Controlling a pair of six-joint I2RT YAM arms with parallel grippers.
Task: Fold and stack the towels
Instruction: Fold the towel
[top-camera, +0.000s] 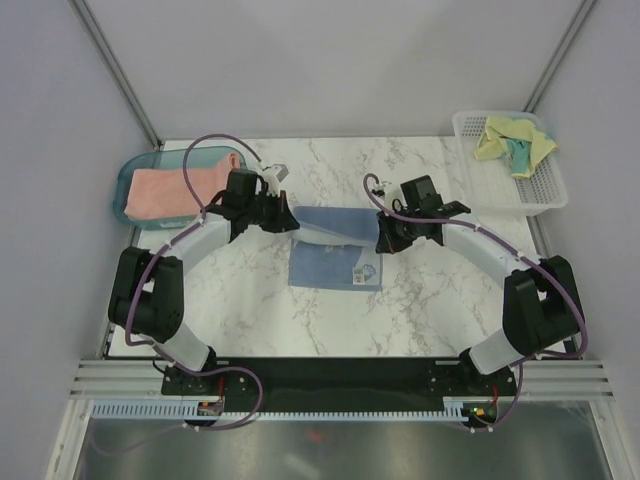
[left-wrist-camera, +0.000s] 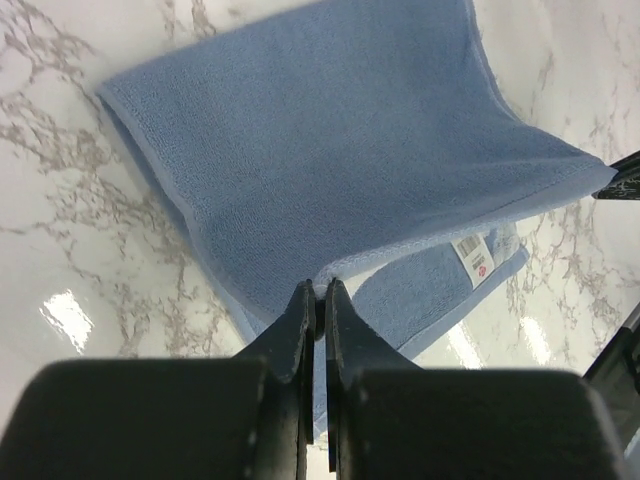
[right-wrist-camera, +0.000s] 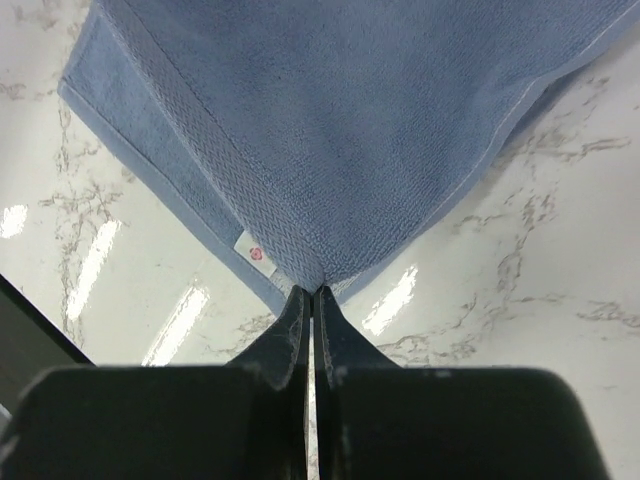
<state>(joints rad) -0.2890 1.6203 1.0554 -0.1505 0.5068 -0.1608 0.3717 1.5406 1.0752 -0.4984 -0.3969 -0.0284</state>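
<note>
We see pink towel (top-camera: 160, 192) in tray (top-camera: 122, 185), table's (top-camera: 430, 310) far-left corner; yellow towel (top-camera: 497, 140) in basket (top-camera: 558, 196), far-right. Blue towel (top-camera: 335, 265) mid-table, L gripper (left-wrist-camera: 318, 290) & R gripper (right-wrist-camera: 308, 292) each clamped on a corner. Tag (left-wrist-camera: 475, 258) print unreadable.

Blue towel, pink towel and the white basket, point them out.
blue towel (top-camera: 320, 268), top view, its flat lower layer.
pink towel (top-camera: 160, 192), top view, middle of cloth.
white basket (top-camera: 520, 201), top view, near wall.
</note>
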